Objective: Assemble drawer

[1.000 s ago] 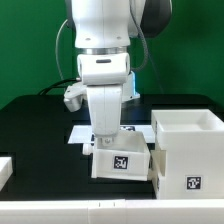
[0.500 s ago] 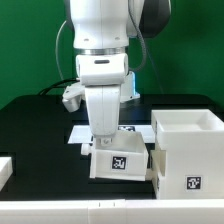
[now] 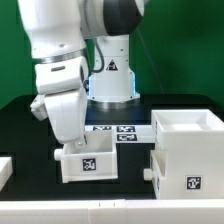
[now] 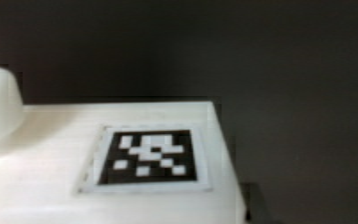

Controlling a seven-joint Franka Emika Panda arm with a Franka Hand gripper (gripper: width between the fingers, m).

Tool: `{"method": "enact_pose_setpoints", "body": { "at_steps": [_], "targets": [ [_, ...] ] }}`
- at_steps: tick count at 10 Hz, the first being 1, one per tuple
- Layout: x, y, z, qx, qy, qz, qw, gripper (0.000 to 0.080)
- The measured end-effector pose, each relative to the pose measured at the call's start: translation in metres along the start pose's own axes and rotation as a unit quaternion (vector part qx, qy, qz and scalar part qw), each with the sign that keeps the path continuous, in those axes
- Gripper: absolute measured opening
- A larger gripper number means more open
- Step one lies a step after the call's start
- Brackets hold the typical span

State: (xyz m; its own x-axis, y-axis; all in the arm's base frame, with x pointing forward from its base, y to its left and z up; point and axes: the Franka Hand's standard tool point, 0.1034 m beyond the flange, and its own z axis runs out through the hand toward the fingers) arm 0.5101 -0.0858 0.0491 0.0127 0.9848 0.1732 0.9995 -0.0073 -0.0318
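The drawer (image 3: pixel 88 165) is a small white tray with a black-and-white tag on its front side. It sits low over the black table, to the exterior view's left of the taller white tagged box (image 3: pixel 186 152), with a gap between them. My gripper (image 3: pixel 77 149) reaches down onto the drawer's wall at the exterior view's left and is shut on it; the fingertips are hidden behind the wall. In the wrist view a white face of the drawer (image 4: pixel 51 160) with its tag (image 4: pixel 153 157) fills the lower part, blurred.
The marker board (image 3: pixel 115 130) lies flat behind the drawer, near the arm's base. A white part (image 3: pixel 5 170) shows at the exterior view's left edge. The black table (image 3: pixel 130 195) ends close in front of the drawer.
The arm has swung to the exterior view's left and carried the drawer away from the tall box. The marker board behind it is now uncovered.
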Motion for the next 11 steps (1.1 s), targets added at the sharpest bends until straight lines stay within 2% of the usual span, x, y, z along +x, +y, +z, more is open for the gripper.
{"method": "enact_pose_setpoints", "body": {
  "at_steps": [2, 6, 7, 10, 11],
  "targets": [
    [0.007, 0.003, -0.002, -0.002, 0.001, 0.001, 1.0, 0.004],
    [0.043, 0.022, -0.023, -0.029, 0.003, 0.002, 1.0, 0.004],
    [0.041, 0.018, -0.018, -0.023, 0.004, 0.013, 1.0, 0.004],
    [0.038, 0.017, -0.016, -0.023, 0.004, 0.011, 1.0, 0.004],
    [0.023, 0.016, -0.014, -0.052, -0.006, -0.027, 0.998, 0.004]
  ]
}}
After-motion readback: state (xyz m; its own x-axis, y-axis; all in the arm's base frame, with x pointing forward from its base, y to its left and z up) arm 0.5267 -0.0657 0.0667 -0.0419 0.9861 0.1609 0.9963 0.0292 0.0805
